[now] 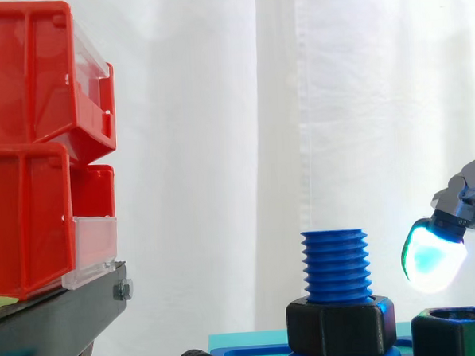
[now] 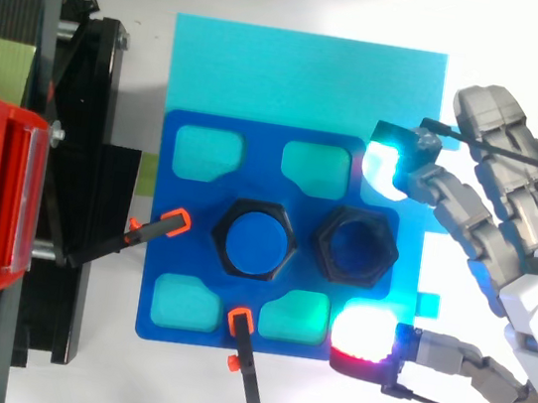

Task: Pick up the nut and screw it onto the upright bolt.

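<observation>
At the left, red plastic bins [image 1: 29, 149] stand on a black stand [image 1: 54, 319]. In the middle, the blue threaded upright bolt [image 1: 335, 264] rises from a blue plate [image 2: 263, 161]. Just right of it sits the loose black hexagonal nut [image 2: 356, 246]. The hand [image 2: 494, 208] is spread, with its glowing pads [image 2: 386, 168] on the far and near sides of the nut, not touching it. I judge this is the reach. Next the pads must close on the nut and lift it over the bolt. The plate lies on a cyan sheet [image 2: 307, 77] on the white worktop [image 2: 396, 9], with a white curtain [image 1: 218, 107] behind.
</observation>
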Robot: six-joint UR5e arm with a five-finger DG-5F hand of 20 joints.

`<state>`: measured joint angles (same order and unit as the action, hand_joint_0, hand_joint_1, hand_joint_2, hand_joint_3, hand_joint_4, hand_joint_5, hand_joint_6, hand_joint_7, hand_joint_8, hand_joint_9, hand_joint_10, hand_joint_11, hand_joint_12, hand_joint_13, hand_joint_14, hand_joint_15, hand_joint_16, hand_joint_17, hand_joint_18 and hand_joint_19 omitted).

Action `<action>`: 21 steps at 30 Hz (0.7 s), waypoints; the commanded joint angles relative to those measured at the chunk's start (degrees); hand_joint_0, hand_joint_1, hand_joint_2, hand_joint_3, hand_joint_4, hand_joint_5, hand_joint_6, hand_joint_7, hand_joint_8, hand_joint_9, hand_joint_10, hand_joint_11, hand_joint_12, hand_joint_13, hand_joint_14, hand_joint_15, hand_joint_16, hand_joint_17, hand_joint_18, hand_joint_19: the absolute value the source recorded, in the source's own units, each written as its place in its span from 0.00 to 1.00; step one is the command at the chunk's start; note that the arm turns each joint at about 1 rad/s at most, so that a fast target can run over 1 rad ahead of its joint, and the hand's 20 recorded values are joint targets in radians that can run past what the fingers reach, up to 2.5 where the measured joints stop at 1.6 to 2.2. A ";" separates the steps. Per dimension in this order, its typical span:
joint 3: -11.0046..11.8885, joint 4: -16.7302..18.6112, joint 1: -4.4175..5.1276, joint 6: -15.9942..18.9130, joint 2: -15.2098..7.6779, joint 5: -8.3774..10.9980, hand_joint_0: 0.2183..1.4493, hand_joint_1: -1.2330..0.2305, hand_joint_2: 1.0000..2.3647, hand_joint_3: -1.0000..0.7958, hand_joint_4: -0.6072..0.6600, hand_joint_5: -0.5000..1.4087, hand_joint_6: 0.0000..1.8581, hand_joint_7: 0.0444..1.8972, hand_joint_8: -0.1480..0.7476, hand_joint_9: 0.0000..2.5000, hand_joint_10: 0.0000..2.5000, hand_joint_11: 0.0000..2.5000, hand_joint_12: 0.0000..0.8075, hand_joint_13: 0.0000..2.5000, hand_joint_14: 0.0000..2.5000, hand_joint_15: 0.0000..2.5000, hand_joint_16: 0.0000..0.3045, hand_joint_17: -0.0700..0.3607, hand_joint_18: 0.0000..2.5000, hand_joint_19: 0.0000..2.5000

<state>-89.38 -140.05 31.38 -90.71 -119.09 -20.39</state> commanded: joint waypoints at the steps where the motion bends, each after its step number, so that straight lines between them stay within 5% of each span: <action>1: 0.00 -0.49 0.00 0.01 0.08 0.00 0.08 0.40 0.00 0.28 0.64 0.10 0.27 0.35 0.50 0.00 0.00 0.00 0.56 0.00 0.00 0.00 0.23 0.53 0.00 0.00; 21: 0.00 -1.63 -0.35 0.01 0.00 -1.84 0.09 0.41 0.00 0.28 0.64 0.10 0.27 0.35 0.50 0.00 0.00 0.00 0.55 0.00 0.00 0.00 0.23 0.52 0.00 0.00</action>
<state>-89.39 -140.88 31.24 -90.72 -119.09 -22.02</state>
